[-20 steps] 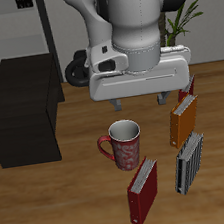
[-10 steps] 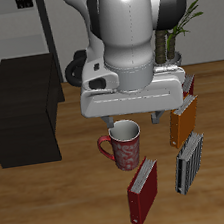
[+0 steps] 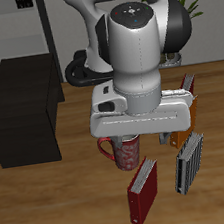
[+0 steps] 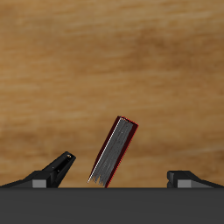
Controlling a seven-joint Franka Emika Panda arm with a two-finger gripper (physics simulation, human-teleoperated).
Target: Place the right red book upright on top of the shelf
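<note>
I have the arm out over the middle of the bench [image 3: 218,99], wrist pointing straight down, because the right red book [image 3: 143,191] stands on its edge near the bench's front edge and I want to come at it from above. In the wrist view the book [image 4: 114,150] shows between the two fingers, its maroon cover and pale page edges slanted across the line between them. The end effector [image 4: 122,171] is spread wide, both fingers well apart from the book and holding nothing. That width is what lets me straddle the book's thickness, but I judge the wrist needs a turn first so the pads meet the two covers squarely.

The patterned mug [image 3: 123,151] sits just behind the book, half hidden under the wrist, and a grey book [image 3: 189,163] and an orange book [image 3: 184,132] stand close alongside, so the descent has to stay tight.

The shelf [image 3: 23,111] lies well off to the side, its flat top bare in the part I can see
</note>
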